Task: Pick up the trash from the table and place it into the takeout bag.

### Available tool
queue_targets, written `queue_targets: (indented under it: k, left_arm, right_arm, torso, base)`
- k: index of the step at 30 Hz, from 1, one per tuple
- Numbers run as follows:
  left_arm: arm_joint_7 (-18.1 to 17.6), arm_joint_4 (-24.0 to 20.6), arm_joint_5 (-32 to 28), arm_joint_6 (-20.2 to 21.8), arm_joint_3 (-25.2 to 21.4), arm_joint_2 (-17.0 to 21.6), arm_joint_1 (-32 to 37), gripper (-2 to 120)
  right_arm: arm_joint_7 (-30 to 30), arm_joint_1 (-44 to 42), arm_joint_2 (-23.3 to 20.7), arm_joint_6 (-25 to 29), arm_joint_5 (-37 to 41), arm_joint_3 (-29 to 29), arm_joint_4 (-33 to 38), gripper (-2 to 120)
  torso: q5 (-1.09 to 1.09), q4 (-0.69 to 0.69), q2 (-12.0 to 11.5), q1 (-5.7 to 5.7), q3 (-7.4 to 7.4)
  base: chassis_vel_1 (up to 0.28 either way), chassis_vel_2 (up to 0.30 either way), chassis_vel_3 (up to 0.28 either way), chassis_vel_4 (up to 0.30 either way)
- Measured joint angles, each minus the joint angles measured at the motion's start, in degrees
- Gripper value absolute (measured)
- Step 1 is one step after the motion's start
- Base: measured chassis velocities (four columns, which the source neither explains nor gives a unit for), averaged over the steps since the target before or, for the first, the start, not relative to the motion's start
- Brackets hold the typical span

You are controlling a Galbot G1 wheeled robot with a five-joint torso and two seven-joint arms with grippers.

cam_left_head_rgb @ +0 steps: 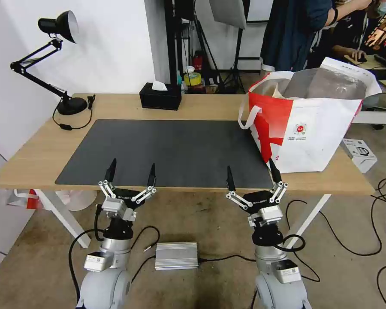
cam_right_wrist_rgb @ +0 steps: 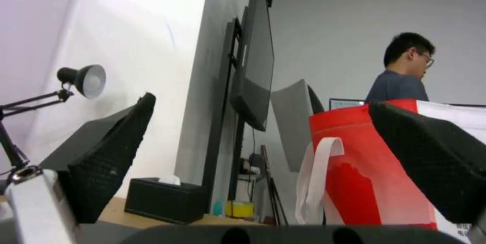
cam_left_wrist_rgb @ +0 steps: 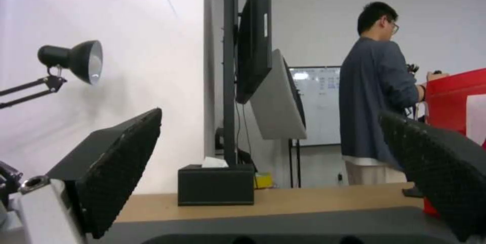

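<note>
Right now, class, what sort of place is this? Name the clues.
Probably a robotics lab or studio staged as an office: a wooden table with a desk lamp, loose cables on the concrete floor, and lighting stands behind.

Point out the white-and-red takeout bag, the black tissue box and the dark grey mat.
White-and-red boxy takeout bag [cam_left_head_rgb: 313, 141]: head view, white front panel.
Black rectangular tissue box [cam_left_head_rgb: 160, 99]: head view, front face.
Dark grey rectangular mat [cam_left_head_rgb: 171, 150]: head view, bare middle.
</note>
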Motion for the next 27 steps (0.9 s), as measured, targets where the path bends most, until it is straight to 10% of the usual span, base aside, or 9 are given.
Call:
queue_targets:
  k: [27]
  left_arm:
    - [0.1,-0.5,-0.2,-1.3,0.2,-0.3,0.9,100]
  right_arm:
    - [-0.3,-0.5,0.2,-0.1,-0.2,0.2,0.8,100]
  torso:
    - [0.00,0.00,0.0,0.00,0.00]
  base:
    - [0.000,0.000,0.000,0.000]
